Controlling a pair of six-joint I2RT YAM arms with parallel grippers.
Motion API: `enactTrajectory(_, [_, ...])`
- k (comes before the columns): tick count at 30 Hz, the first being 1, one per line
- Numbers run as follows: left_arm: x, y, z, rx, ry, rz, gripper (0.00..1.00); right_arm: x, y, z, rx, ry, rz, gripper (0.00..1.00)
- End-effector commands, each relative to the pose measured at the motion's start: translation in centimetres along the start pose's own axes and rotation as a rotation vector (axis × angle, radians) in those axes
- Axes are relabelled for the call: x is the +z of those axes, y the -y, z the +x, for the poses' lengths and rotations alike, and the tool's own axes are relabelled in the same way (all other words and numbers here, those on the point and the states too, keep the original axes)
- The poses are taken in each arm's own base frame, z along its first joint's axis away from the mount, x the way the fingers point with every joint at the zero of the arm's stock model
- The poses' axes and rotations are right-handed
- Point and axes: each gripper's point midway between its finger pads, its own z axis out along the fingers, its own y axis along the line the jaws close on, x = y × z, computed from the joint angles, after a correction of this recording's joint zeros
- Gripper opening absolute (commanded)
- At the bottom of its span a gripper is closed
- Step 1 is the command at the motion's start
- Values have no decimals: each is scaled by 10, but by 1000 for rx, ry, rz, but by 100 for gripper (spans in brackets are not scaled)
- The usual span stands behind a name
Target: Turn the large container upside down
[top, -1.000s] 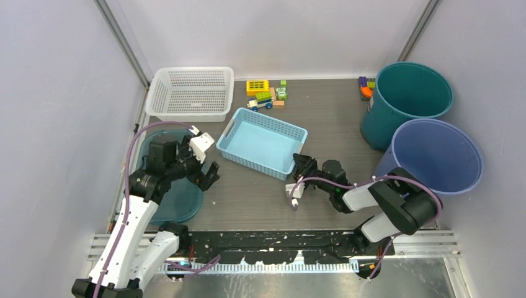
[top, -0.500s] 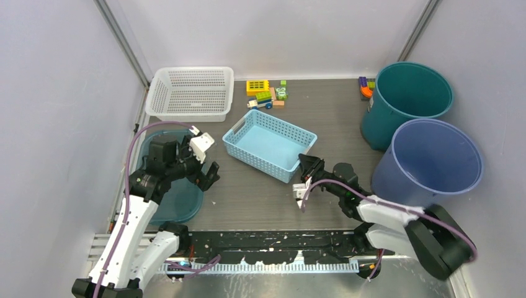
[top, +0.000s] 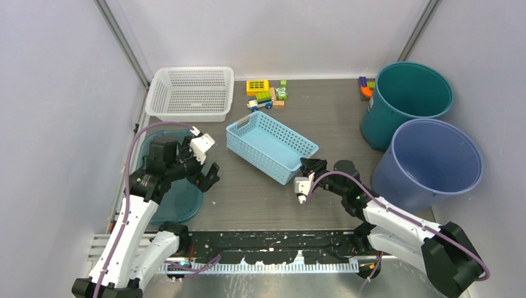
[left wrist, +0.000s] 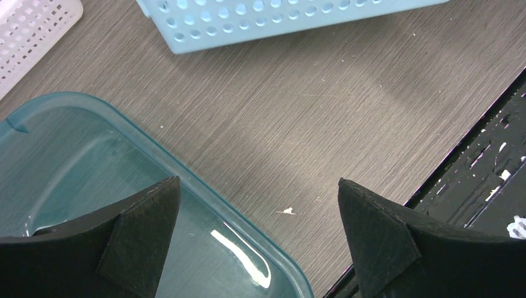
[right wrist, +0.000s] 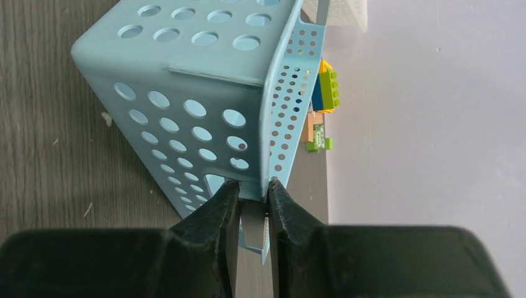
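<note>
Now the right gripper is clamped on the rim of the basket, which sits mid-table, tilted, its gripped end lifted. The flip looks half begun; next the wrist must roll that rim over. The left gripper hangs spread wide by the tray.

Top cam looks down from behind; close wrist cams both catch, prob., the blue basket.
</note>
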Motion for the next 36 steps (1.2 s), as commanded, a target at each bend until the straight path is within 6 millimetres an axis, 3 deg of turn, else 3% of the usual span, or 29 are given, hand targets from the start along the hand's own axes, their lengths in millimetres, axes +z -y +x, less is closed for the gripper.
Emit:
enactTrajectory(1, [-3,2,-8,18,32,10,100,2,27,-16,220,32,28,1])
enactTrajectory(7, [-3,1,-7,20,33,8,100,-3,40,-32,434,9,-77,1])
enactTrajectory(22, [-6,3,-9,27,49,3,100,-20,50,-58,620,5,-196,1])
enactTrajectory(36, [-6,3,-9,30,56,4,100,-33,83,-96,810,89,-233,1])
